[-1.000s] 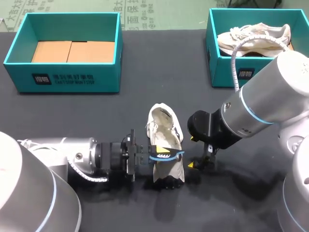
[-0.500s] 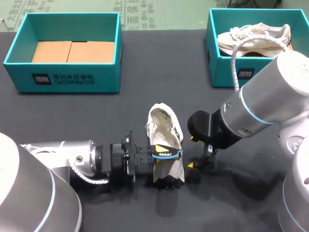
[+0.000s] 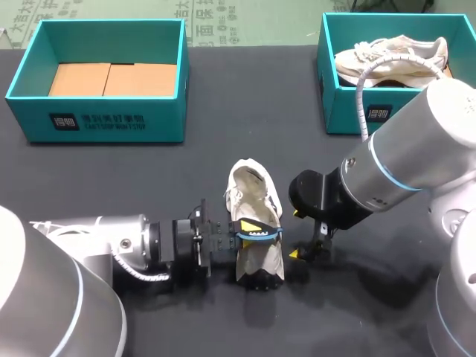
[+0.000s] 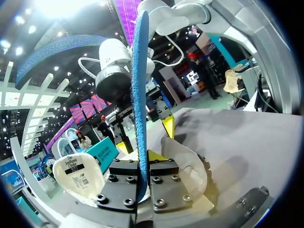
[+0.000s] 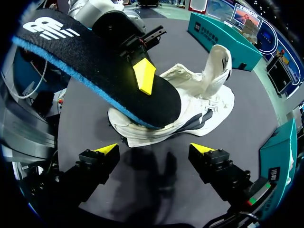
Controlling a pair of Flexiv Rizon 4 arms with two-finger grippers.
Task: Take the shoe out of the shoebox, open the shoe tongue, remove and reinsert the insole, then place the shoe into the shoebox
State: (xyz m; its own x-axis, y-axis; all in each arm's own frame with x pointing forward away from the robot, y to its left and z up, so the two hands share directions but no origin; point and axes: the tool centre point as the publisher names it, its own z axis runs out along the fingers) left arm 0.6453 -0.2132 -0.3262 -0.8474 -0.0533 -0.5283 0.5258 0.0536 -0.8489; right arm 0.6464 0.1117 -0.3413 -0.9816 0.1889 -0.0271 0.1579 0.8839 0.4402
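Left hand (image 3: pixel 238 236) pinches the insole (image 5: pixel 95 61) over the shoe (image 3: pixel 253 193), lower middle of frame, right hand (image 5: pixel 154 149) open beside; insole looks light, floppy, best gripped near its heel end.

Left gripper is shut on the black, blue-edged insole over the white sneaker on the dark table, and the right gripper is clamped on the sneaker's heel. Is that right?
Not quite. The right gripper clamps nothing: the right wrist view shows its fingers open, apart from the white sneaker, over the dark table. The left gripper is indeed shut on the black, blue-edged insole over the sneaker.
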